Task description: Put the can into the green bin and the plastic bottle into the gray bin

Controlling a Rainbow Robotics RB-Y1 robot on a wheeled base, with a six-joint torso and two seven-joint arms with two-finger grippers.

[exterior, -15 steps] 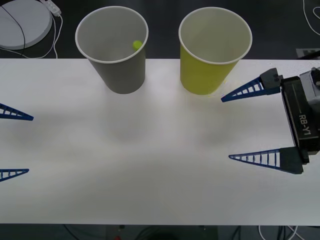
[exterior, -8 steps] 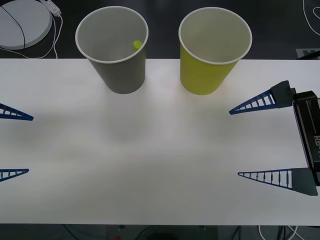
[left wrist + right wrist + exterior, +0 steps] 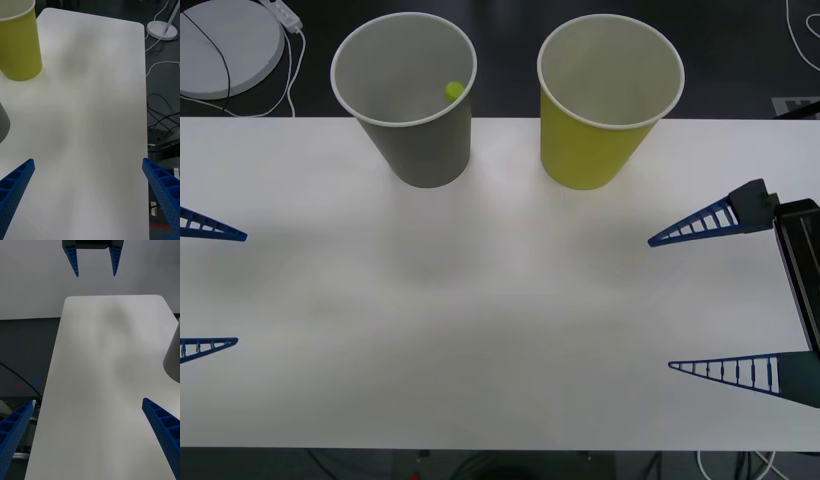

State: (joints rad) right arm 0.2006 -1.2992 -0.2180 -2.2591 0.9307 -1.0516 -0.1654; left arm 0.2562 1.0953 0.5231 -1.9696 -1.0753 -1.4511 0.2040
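Plastic bottle (image 3: 453, 90): only its round lime-green cap shows, small and bright against the pale inner wall of the gray bin, near the rim on the side facing the green bin. The clear body cannot be made out.
Gray bin (image 3: 425, 150): dark gray tapered cup shape, white rim, pale inside; upright at the far edge of the table, on the robot's left half.
Green bin (image 3: 590, 150): yellow-green, same tapered shape, white rim, pale inside; upright beside the gray bin, apart from it. Nothing can be made out inside it.
Table (image 3: 480, 300): white, with rounded corners in the wrist views.
Right gripper (image 3: 665, 303): blue ribbed fingers spread wide, holding nothing, over the table's right edge, near side of the green bin and apart from it.
Left gripper (image 3: 242, 290): fingers spread wide, holding nothing, at the table's left edge, well apart from the gray bin.
Floor: white round base (image 3: 225, 45) and cables beyond the far left corner.
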